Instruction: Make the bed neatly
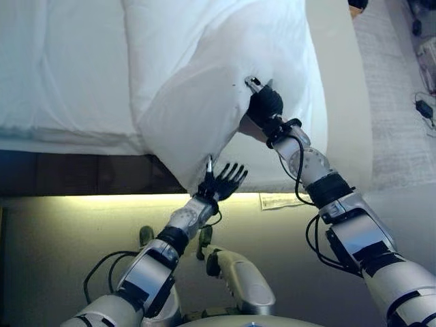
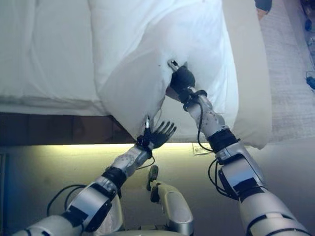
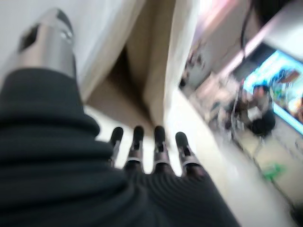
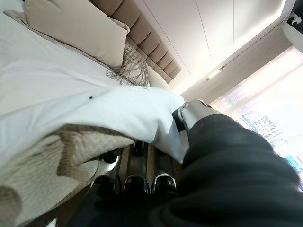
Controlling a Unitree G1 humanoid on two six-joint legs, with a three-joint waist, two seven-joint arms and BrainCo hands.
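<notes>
While the duvet is being worked at the bed's near corner, the scene is logged as follows.

Duvet [image 1: 204, 82]: white, bunched and folded back over the near corner of the bed; a drooping corner flap hangs past the edge toward the floor. Not yet flat.
Bed [image 1: 61, 68]: white sheet is exposed on the robot's left; a beige strip [image 1: 340, 88] runs along the right, seemingly a runner or blanket under the duvet.
Right hand [image 1: 264, 103]: reached in from the right onto the duvet fold. In its wrist view the fingers [image 4: 136, 182] are tucked under the white cloth with the thumb over it, so the fold is judged to be pinched. Held this way probably so the bunched layer can be lifted and drawn out.
Left hand [image 1: 222, 181]: at the lowest tip of the hanging flap, just at the bed edge. Fingers [image 3: 159, 142] are straight and spread, nothing gripped; the thumb stands up against the cloth. Placed there likely to catch or steady the loose corner.
Pillow [image 4: 75, 28]: beige, seen at the headboard in the right wrist view, with a fringed throw beside it.
Floor [image 1: 402, 122]: pale carpet on the right.
Step in hand: judged as the corner being gathered for spreading.
Progress: early; the fold is not yet undone.
Risk: the flap may slip off the open left hand.
</notes>
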